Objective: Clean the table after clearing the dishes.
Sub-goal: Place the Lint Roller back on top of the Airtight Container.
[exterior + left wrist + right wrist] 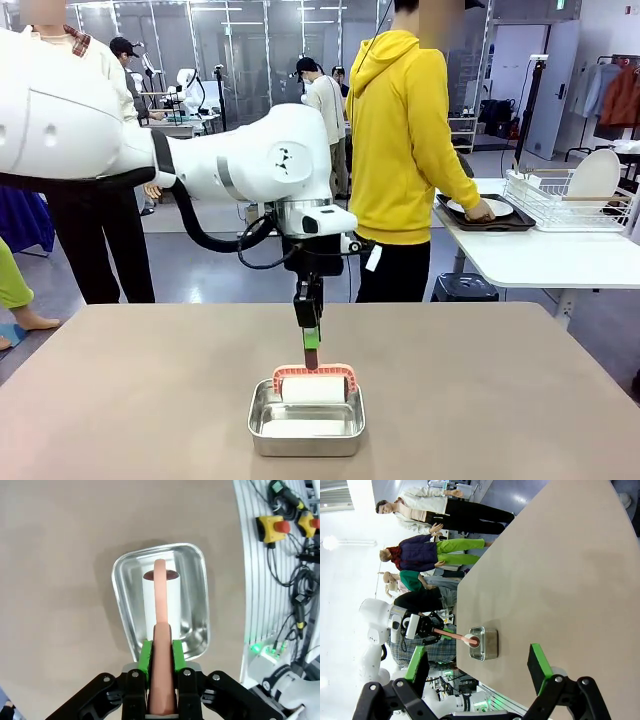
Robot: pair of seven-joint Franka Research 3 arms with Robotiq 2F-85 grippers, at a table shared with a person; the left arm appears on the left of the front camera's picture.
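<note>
The taupe table [500, 400] spreads across the front view. On it, near my side, sits a small steel pan [256, 425] with a white roller [313, 388] in a salmon frame. My left gripper [311, 338] points straight down, shut on the roller's handle; in the left wrist view the gripper [161, 652] clamps the salmon handle [161, 680] above the roller [170, 597] and pan [122, 570]. My right gripper [478, 647] stands open with nothing in it, high over the table [560, 580]. The dishes, a white plate [497, 207] on a dark tray [520, 224], rest on a white side table under a person's hand [480, 211].
A person in a yellow hoodie [400, 140] stands at the far edge, turned toward the white side table [540, 255]. A white dish rack [570, 195] with a plate stands there. Emergency-stop boxes and cables [280, 530] lie beside the table on my side.
</note>
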